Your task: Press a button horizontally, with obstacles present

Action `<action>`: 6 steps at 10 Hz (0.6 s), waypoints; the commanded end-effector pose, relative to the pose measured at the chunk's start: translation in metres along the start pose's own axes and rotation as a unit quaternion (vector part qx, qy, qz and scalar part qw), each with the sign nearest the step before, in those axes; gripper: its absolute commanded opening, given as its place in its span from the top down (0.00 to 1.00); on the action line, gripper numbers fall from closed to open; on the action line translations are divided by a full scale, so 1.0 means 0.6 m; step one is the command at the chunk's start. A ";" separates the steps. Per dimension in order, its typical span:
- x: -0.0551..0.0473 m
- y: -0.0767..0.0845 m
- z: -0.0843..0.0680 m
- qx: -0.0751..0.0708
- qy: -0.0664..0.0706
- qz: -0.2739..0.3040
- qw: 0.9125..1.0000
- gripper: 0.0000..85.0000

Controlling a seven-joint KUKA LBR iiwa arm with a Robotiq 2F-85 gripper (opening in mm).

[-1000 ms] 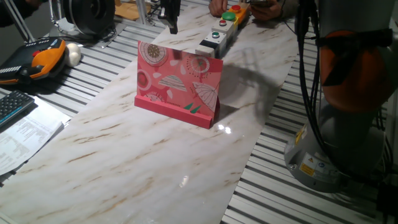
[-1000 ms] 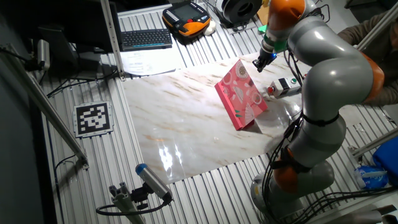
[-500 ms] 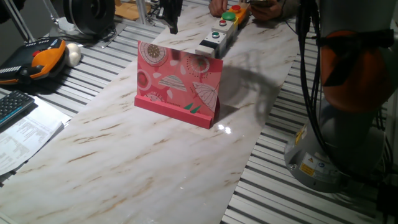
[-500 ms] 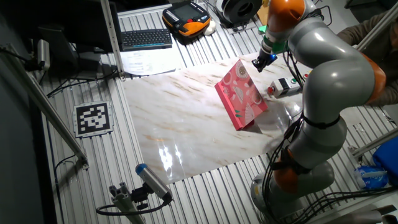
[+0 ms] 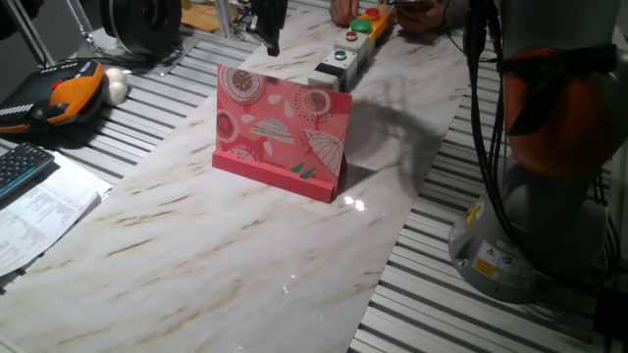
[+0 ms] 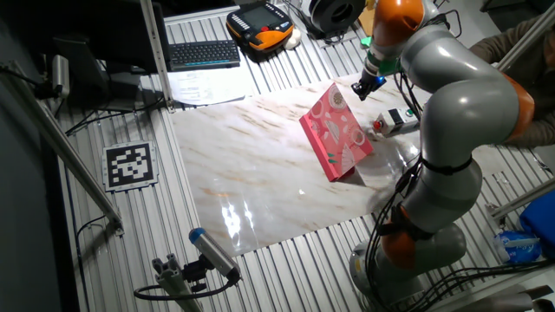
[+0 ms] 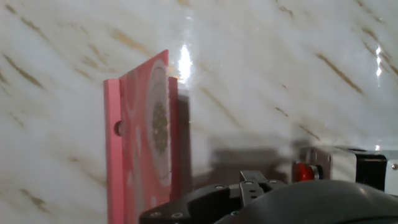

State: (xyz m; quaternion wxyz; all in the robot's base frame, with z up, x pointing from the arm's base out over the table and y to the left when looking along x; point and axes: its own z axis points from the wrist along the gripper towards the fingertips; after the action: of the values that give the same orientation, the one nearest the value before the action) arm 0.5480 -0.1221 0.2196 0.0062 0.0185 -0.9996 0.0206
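Observation:
The obstacle is an upright pink-red board (image 5: 283, 132) with flower and umbrella drawings, standing on a pink base lip in the middle of the marble table (image 5: 216, 245). It also shows in the other fixed view (image 6: 338, 130) and, from above, in the hand view (image 7: 146, 143). Behind it lies a long button box (image 5: 345, 57) with several buttons on top. The hand view shows one end of the box (image 7: 348, 165) with a red button (image 7: 303, 171) facing sideways. My gripper (image 5: 272, 41) hangs above the board's far left corner and touches nothing. It also shows in the other fixed view (image 6: 359, 88). Its fingertips are not clear.
An orange teach pendant (image 5: 69, 93), a keyboard (image 5: 20, 167) and papers (image 5: 39, 211) lie left of the table. A person's hand (image 5: 343, 12) rests by the far end of the button box. The arm's base (image 5: 530, 196) stands at the right.

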 end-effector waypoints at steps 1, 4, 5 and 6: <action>-0.005 -0.009 0.011 0.004 0.003 -0.005 1.000 1.00; -0.009 -0.038 0.052 0.004 0.004 -0.021 1.000 1.00; -0.004 -0.039 0.073 0.010 0.007 -0.022 1.000 1.00; 0.002 -0.036 0.089 0.023 0.007 -0.027 0.999 1.00</action>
State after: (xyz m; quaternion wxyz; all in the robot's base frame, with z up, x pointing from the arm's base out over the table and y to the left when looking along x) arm 0.5463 -0.1462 0.1678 0.0142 0.0470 -0.9978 0.0448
